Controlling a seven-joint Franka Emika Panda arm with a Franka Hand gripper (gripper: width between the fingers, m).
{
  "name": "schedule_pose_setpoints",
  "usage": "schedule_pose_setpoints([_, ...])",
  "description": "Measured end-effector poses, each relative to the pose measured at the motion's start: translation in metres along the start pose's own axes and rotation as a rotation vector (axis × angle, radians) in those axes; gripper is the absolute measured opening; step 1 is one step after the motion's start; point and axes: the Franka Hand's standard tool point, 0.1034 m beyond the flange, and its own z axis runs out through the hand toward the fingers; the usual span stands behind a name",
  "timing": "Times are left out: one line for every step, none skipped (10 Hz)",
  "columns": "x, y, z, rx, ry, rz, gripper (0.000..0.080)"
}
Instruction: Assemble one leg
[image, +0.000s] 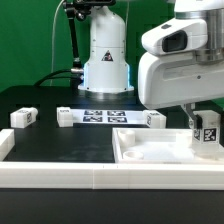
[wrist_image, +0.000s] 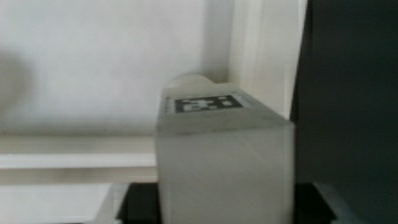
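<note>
My gripper (image: 204, 126) is shut on a leg (image: 207, 132), a small white block with a black-and-white tag on its face. It holds the leg upright over the corner of the large white board with raised rim (image: 150, 152), on the exterior view's right. In the wrist view the leg (wrist_image: 222, 140) fills the space between the dark fingers (wrist_image: 143, 202) of the gripper (wrist_image: 222, 198). Its tagged end points at the board's rim (wrist_image: 263, 50). I cannot tell whether the leg touches the board.
Three loose legs lie on the black table: one (image: 24, 117) at the exterior view's left, one (image: 65, 117) and one (image: 152, 119) at the ends of the marker board (image: 105, 116). A white rail (image: 60, 178) runs along the front. The robot base (image: 105, 60) stands behind.
</note>
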Motion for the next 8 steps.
schedule_pose_setpoints([0.0004, 0.0000, 0.0001, -0.001, 0.002, 0.035, 0.0303])
schedule_pose_setpoints([0.0017, 0.0003, 0.0005, -0.004, 0.013, 0.136, 0.0302])
schedule_pose_setpoints([0.0027, 0.0008, 0.0007, -0.010, 0.025, 0.264, 0.0302])
schedule_pose_setpoints([0.0030, 0.0014, 0.0009, -0.015, 0.033, 0.360, 0.0302])
schedule_pose_setpoints([0.0030, 0.0022, 0.0009, -0.019, 0.036, 0.482, 0.0302])
schedule_pose_setpoints([0.0038, 0.0034, 0.0007, -0.019, 0.043, 0.602, 0.0303])
schedule_pose_setpoints([0.0042, 0.0034, 0.0003, -0.020, 0.052, 0.719, 0.0303])
schedule_pose_setpoints([0.0026, 0.0031, 0.0003, -0.023, 0.060, 0.849, 0.0303])
